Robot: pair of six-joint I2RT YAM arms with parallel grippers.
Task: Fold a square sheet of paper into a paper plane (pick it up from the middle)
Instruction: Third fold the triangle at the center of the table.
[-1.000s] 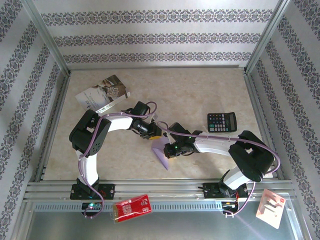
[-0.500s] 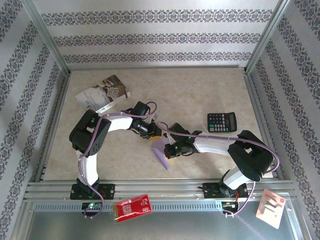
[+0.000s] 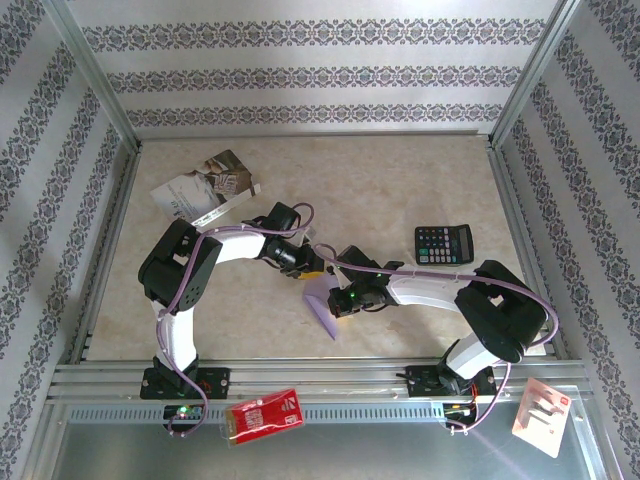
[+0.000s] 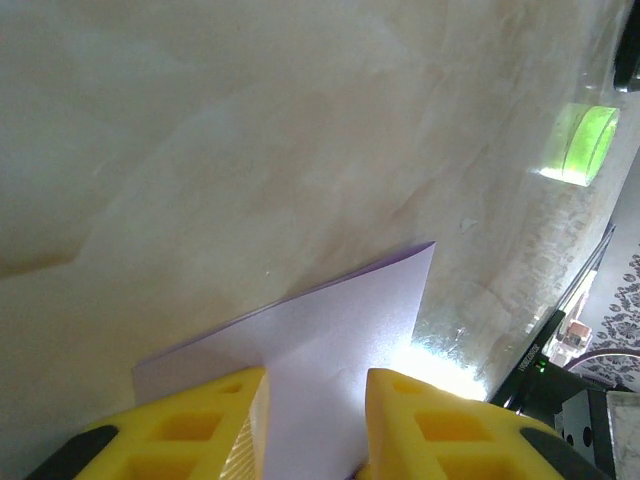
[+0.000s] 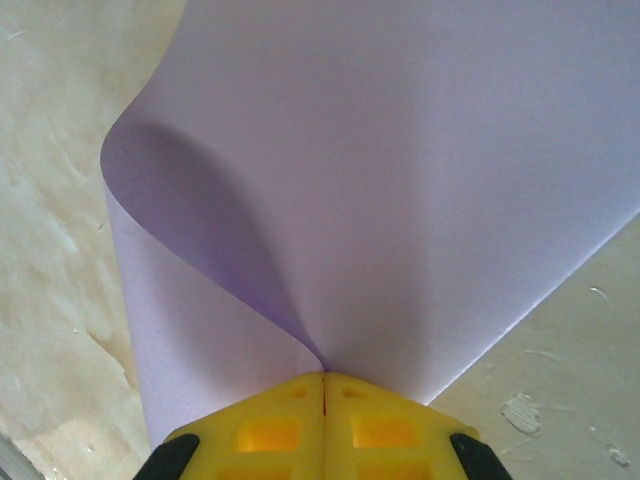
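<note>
The square sheet of paper (image 3: 322,306) is pale lilac and lies curled just in front of the table's middle, between the two grippers. My right gripper (image 5: 323,378) is shut on one edge of the sheet (image 5: 400,180), which bends up and rolls over away from the fingers. My left gripper (image 4: 316,420) reaches in from the left. Its yellow fingers (image 4: 220,420) stand apart with a flat part of the sheet (image 4: 340,330) running between them, and a corner of the paper points out beyond. In the top view the left gripper (image 3: 308,268) and the right gripper (image 3: 336,302) almost meet over the sheet.
A black calculator (image 3: 444,243) lies behind the right arm. A grey-white printed booklet (image 3: 205,187) rests at the back left. A red packet (image 3: 264,414) and a pale pink packet (image 3: 541,416) sit on the metal rail in front.
My left gripper's fingers have parted a little around the sheet. Both arms and the paper stay almost where they were.
</note>
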